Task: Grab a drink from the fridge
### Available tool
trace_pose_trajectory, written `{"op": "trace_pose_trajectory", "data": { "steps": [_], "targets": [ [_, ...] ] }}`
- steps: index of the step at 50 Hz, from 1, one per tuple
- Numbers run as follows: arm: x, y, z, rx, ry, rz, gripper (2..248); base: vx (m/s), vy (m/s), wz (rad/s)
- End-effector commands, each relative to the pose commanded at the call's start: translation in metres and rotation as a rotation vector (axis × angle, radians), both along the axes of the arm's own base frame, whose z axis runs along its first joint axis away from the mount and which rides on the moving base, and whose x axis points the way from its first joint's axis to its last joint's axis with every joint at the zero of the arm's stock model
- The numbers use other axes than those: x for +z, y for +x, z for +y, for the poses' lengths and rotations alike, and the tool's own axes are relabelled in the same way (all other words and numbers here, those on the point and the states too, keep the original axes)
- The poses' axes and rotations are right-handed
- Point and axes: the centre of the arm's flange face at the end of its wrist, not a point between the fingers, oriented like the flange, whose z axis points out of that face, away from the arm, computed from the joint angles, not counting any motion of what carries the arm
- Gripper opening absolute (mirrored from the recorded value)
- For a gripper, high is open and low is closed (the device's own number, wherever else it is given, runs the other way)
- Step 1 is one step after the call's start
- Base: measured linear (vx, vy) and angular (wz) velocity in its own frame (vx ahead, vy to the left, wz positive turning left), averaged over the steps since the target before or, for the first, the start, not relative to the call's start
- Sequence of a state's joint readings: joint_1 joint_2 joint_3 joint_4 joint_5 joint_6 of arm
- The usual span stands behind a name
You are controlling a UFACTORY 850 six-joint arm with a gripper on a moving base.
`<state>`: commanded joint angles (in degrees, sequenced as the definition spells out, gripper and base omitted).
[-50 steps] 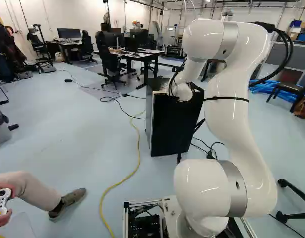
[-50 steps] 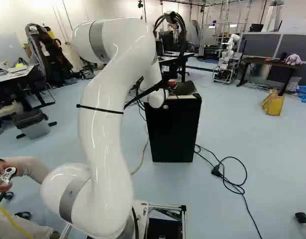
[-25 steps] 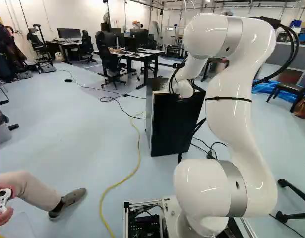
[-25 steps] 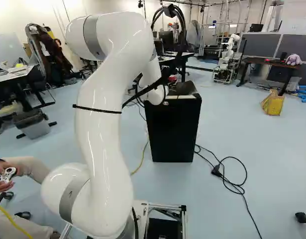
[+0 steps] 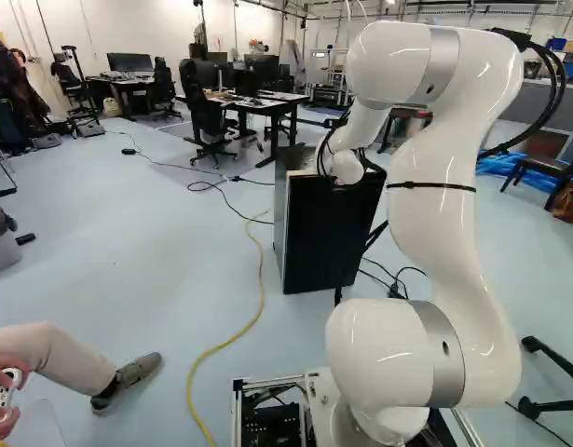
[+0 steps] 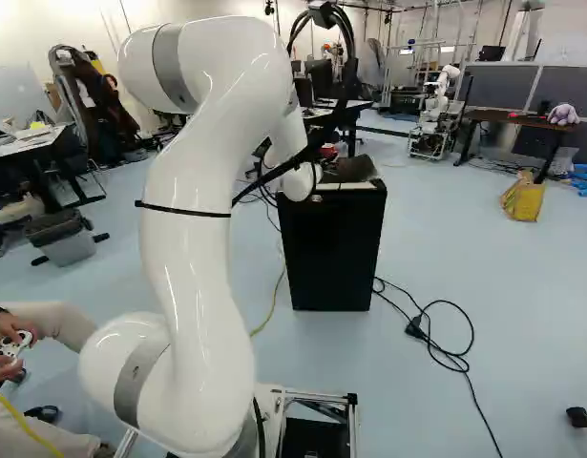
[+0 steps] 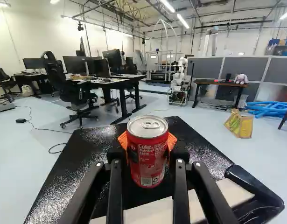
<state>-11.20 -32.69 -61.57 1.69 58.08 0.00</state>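
My gripper (image 7: pixel 147 141) has the red can (image 7: pixel 146 163) pinched from both sides, its orange pads (image 7: pixel 122 141) set around the body, so I judge the hold should resist both tipping and sideways slipping. I have the can upright, lid up, which makes sense for carrying a drink. It sits over the black top (image 7: pixel 94 142) of the fridge (image 6: pixel 331 248); I can't tell whether its base touches that surface or hangs just above it.

The arm (image 5: pixel 435 209) reaches forward from the base and bends down over the fridge, hiding the gripper from both base views. With the drink outside the fridge, I'd call the grab all but done. A straight lift looks like the next move, clear of the top before any sideways travel. Squeezing harder could dent the thin wall. Beyond, the black cable (image 6: pixel 450 359) lies looped on the floor beside the fridge, a snag if I drive that way.
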Motion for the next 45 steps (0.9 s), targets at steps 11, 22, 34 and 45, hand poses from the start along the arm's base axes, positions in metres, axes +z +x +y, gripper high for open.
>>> {"op": "trace_pose_trajectory", "data": {
  "steps": [11,22,34,45],
  "targets": [
    [0.004,-0.011,0.007,0.009,0.002,0.011,98,0.0,0.0,0.0],
    [0.009,-0.027,0.017,0.02,0.004,0.025,98,0.0,0.0,0.0],
    [0.015,-0.051,0.03,0.037,0.006,0.046,98,0.0,0.0,0.0],
    [0.019,-0.078,0.043,0.055,0.009,0.068,98,0.0,0.0,0.0]
  ]
}}
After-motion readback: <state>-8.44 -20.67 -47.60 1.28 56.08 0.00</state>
